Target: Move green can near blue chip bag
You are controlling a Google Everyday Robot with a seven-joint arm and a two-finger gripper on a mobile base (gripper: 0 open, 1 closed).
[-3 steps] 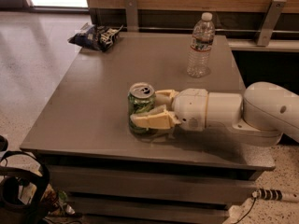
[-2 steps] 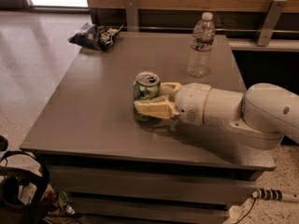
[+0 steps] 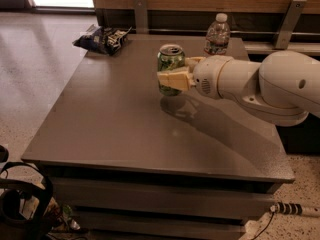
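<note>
Claw (image 3: 170, 72) clenched on green can (image 3: 170, 59) mid-body; judged light, stiff, slick, dentable; blue chip bag (image 3: 102, 38) well beyond claw tips

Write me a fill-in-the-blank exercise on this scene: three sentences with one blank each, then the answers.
1. Around mid-table, the jaws of the gripper are ___ on the green can.
2. In the camera view, the blue chip bag lies at the far ___ corner of the table.
3. The clear bottle standing beyond the gripper has a ___ cap.

Missing words: shut; left; white.
</note>
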